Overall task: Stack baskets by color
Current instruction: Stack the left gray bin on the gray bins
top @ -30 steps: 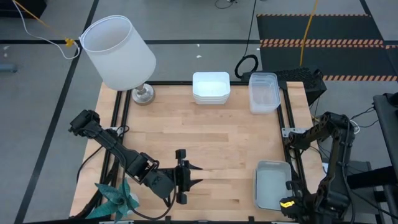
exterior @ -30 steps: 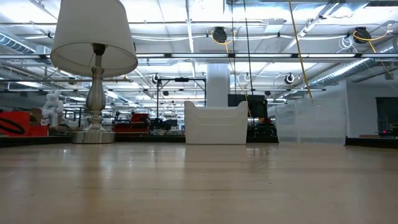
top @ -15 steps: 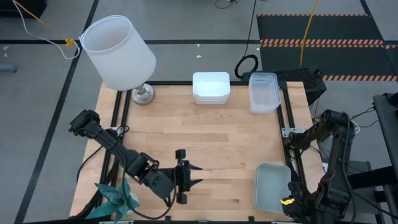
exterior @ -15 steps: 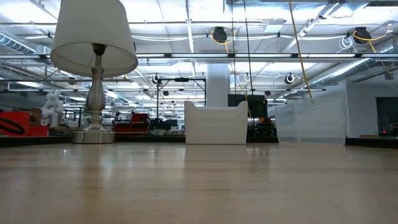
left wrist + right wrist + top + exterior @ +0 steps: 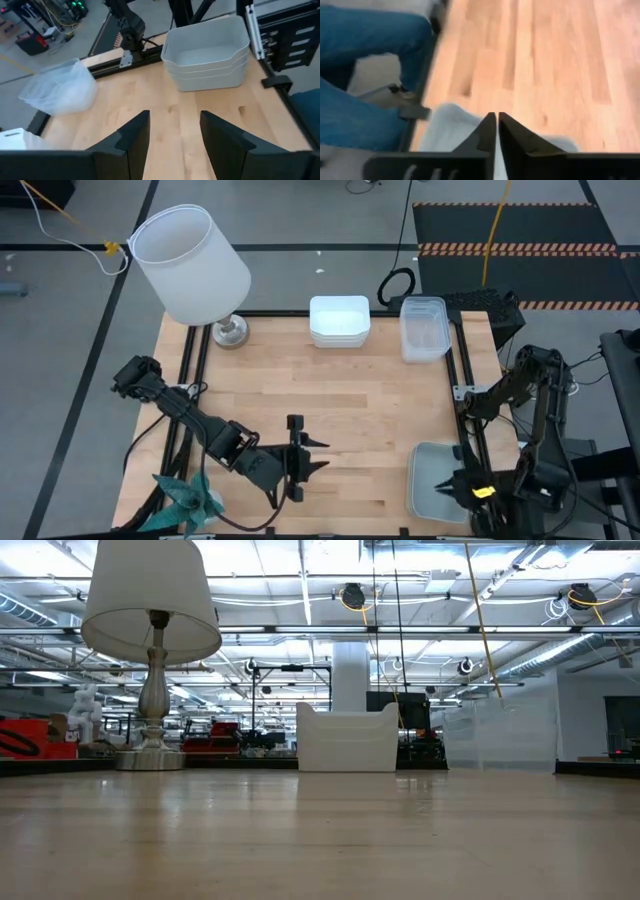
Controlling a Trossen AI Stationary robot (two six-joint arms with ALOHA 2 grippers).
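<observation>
A stack of white baskets (image 5: 339, 321) (image 5: 207, 52) stands at the far edge, with a stack of clear baskets (image 5: 424, 329) (image 5: 60, 92) to its right. A grey-green basket (image 5: 432, 480) (image 5: 445, 132) lies on the table at the near right. My right gripper (image 5: 449, 485) (image 5: 496, 125) hangs shut over that basket's right part, pointing slantwise down. My left gripper (image 5: 315, 459) (image 5: 172, 135) hovers open over bare wood at the near middle, nothing between its fingers, pointing toward the far right. My right gripper is shut just over the grey-green basket (image 5: 555, 145). Its fingers do not touch the basket.
A table lamp with a big white shade (image 5: 190, 262) stands at the far left. A teal-leaved plant in a white pot stands at the near left corner. Black rails (image 5: 458, 395) frame the table. Something blue (image 5: 365, 75) shows beyond the table's edge. Bare wood (image 5: 340, 395) spans the middle.
My right gripper has risen a little and its wrist has turned, so that its fingers now reach out over the grey-green basket toward the table's left.
</observation>
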